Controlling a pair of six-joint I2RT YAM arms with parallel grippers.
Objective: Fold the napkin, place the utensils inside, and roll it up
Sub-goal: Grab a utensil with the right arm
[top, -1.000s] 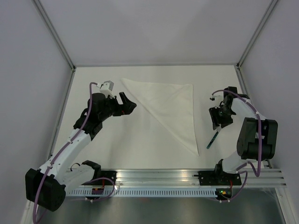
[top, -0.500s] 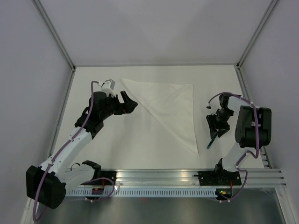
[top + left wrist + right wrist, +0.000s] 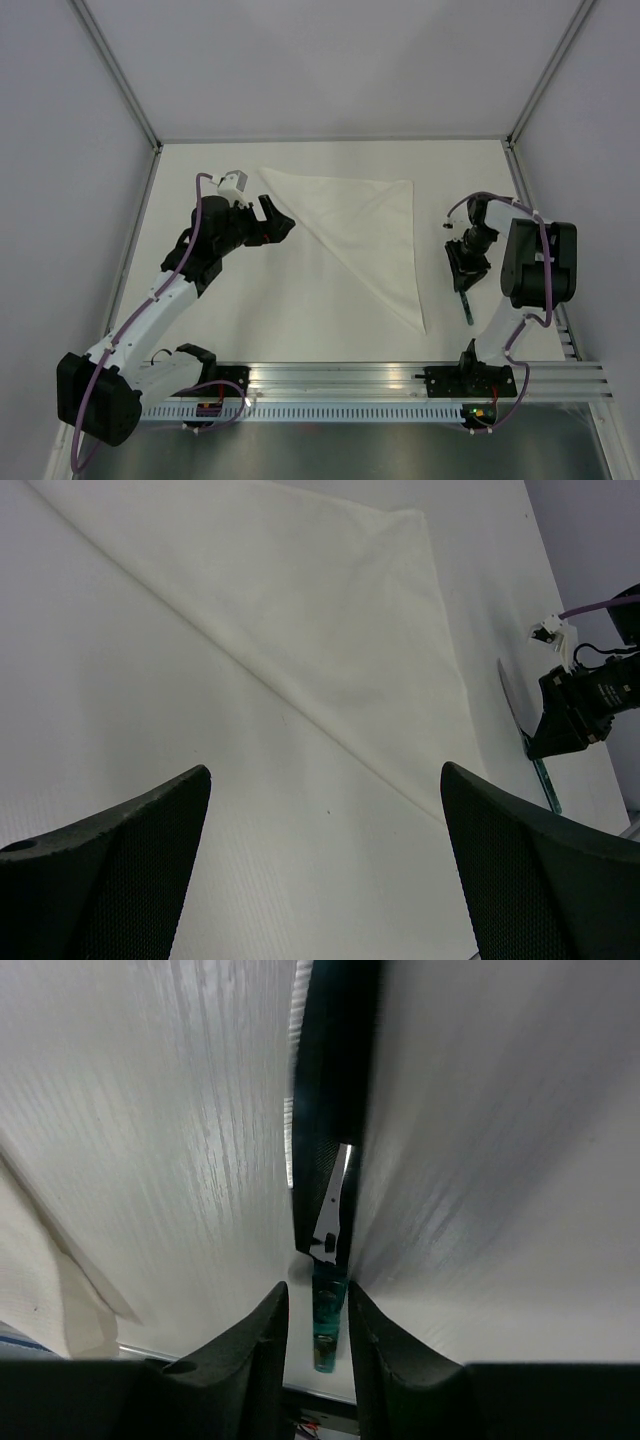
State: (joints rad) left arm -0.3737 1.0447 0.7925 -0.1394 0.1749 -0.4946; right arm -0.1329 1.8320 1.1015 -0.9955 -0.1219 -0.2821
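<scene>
1. The right pincer (image 3: 466, 283) points down at the table (image 3: 300, 310). The utensil (image 3: 467, 308) sits between its jaws and pokes out toward 6 o'clock in the top view.
2. On the right wrist camera its fingers (image 3: 245, 1365) stand close on either side of the teal end. I can't tell if they actually pinch it or just flank it.
3. The utensil is thin, straight and stick-like, with a glossy dark teal tip. The far part, toward 12 o'clock in the wrist view, looks near black and blurred, with a small white patch.
4. The utensil is on bare table at 3 o'clock of the napkin (image 3: 375, 225), near it but not touching.
5. The napkin is soft white cloth, plain and matte, folded into a flat triangle. The long fold edge runs from the 10 o'clock corner to the 5 o'clock corner.
6. The left pincer (image 3: 272, 220) is at 9 o'clock of the napkin, just beside the fold edge. Its jaws are spread wide and hold nothing.
7. The left fingers (image 3: 110, 880) are dark with dimpled, mesh-like pads.
8. The table is white with fine ribbing.
</scene>
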